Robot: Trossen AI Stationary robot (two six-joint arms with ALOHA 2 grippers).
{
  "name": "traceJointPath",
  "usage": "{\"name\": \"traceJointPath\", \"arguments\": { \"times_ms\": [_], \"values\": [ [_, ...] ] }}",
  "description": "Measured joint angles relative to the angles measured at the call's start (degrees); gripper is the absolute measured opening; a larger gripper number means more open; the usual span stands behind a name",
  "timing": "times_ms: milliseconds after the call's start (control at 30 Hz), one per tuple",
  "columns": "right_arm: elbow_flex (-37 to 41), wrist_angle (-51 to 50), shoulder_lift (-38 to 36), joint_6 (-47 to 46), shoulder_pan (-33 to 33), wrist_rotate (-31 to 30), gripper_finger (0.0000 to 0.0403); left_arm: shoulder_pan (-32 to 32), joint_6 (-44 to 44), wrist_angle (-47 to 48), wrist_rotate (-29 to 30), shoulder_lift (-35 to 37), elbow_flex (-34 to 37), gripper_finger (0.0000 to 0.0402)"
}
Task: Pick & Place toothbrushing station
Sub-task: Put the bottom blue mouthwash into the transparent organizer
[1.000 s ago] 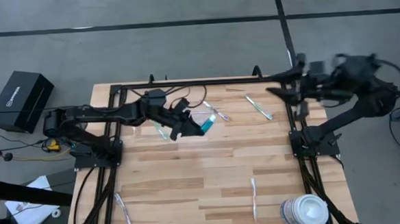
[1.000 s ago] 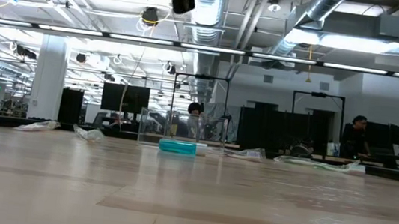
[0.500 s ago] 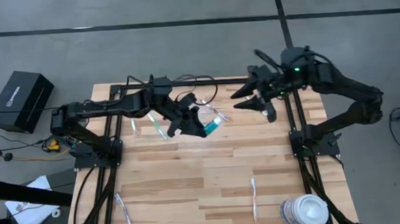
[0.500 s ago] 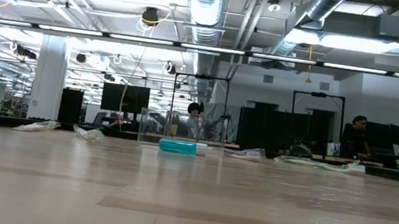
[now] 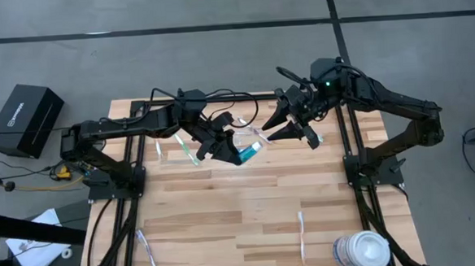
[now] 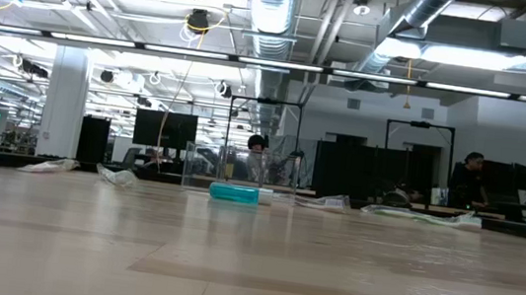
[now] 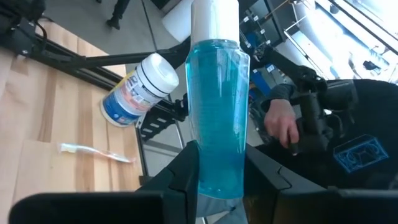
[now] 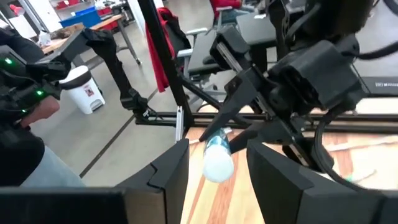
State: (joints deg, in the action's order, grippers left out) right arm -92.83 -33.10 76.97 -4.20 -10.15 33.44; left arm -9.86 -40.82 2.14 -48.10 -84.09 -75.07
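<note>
My left gripper [image 5: 226,146] is shut on a blue-teal toothpaste tube [image 5: 247,152], held high above the table's far middle. My right gripper [image 5: 275,126] is open; its fingertips are still short of the tube's white cap [image 8: 217,164]. In the low view, another teal tube [image 6: 235,193] lies on the table in front of the clear container [image 6: 240,171]. A green toothbrush [image 5: 191,152] lies by the clear container [image 5: 172,152]. Wrapped toothbrushes lie at the near left [image 5: 147,251] and near right [image 5: 301,232]. My left gripper pinches the tube's tail end [image 7: 219,184] between its two fingers. The fingers come about level from the table's left and lie along the tube. The tube sticks straight out past the fingertips, cap end away, lifted clear of the table.
A large white round tub [image 5: 362,250] stands at the near right corner. A black box [image 5: 27,119] sits on the floor left of the table. Another wrapped toothbrush [image 5: 258,135] lies under the two grippers. People show in the room behind the table.
My right gripper has swung from the table's far right edge toward the middle, come down and turned to face the tube's cap. My left gripper has gone up with the tube and tipped it closer to level. Both kept their openings.
</note>
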Motion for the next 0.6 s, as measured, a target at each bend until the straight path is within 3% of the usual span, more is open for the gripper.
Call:
{"name": "traceJointPath", "arguments": {
  "times_ms": [600],
  "values": [
    [0.0, 1.0, 3.9, -0.4, 0.5, 5.5, 0.0154, -2.0, -1.5, 0.0, -1.6, 0.1, 0.1, 0.0074]
  ]
}}
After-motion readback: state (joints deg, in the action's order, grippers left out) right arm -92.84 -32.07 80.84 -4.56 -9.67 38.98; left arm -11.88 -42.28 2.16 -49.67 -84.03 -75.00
